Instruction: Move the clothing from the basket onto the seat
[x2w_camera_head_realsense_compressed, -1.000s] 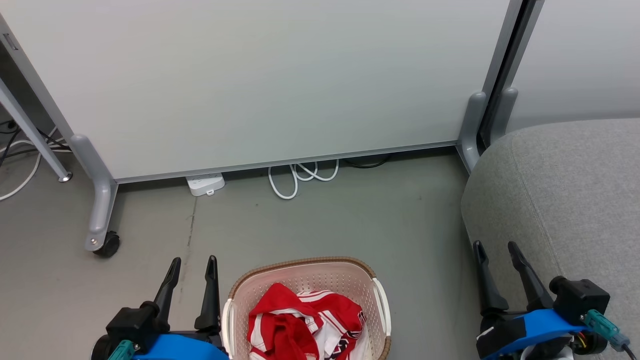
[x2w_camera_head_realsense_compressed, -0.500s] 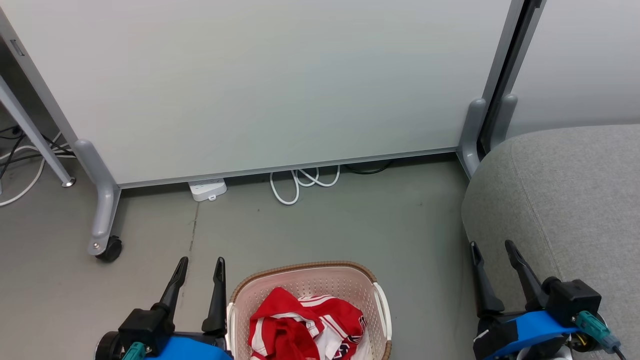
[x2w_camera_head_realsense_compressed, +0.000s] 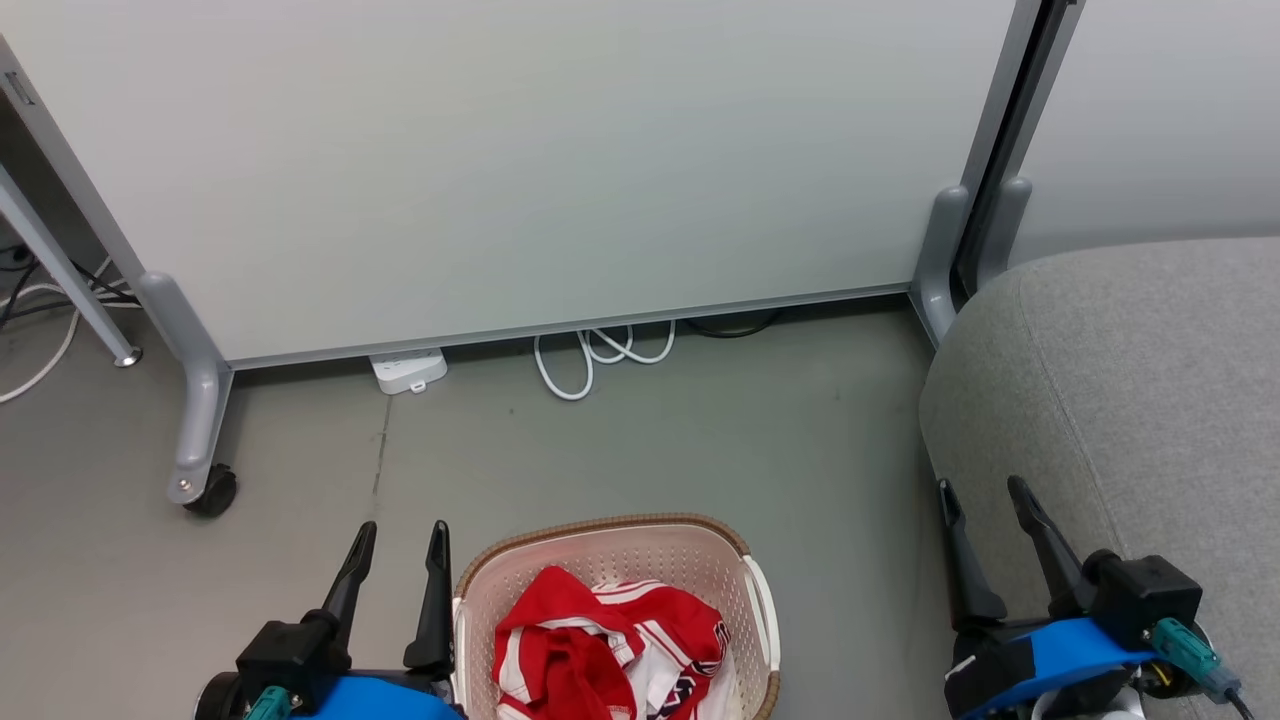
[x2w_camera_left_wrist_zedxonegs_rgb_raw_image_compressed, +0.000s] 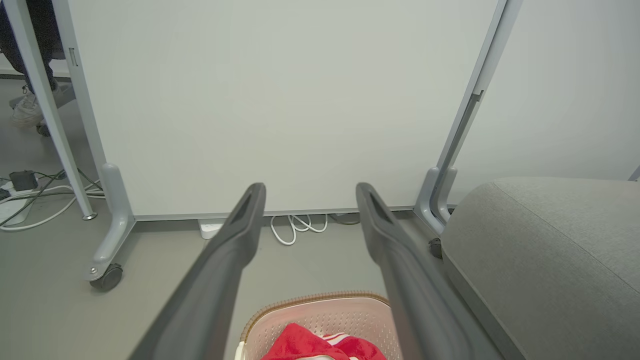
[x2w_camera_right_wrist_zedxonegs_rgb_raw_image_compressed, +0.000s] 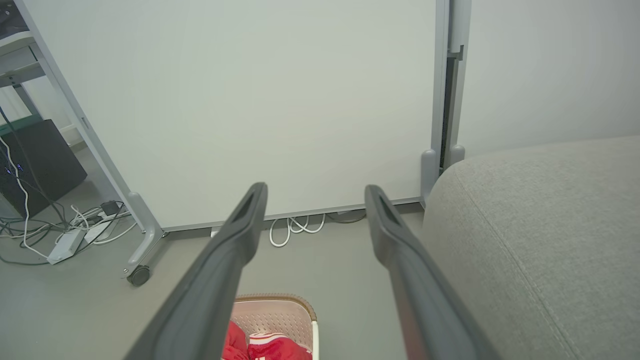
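Red clothing (x2w_camera_head_realsense_compressed: 600, 645) heaped in cream basket (x2w_camera_head_realsense_compressed: 600, 550); grey seat (x2w_camera_head_realsense_compressed: 1130, 400) bare, rightward.

No text legible. Sole candidate: dark lettering on red-and-white striped part of clothing (x2w_camera_head_realsense_compressed: 650, 625), crumpled in basket (x2w_camera_head_realsense_compressed: 600, 527), low in head view. Marks sit at lower right fold of cloth, partly tucked under, partly cut by frame's bottom edge. Too small and broken to tell any letter, number or brand.
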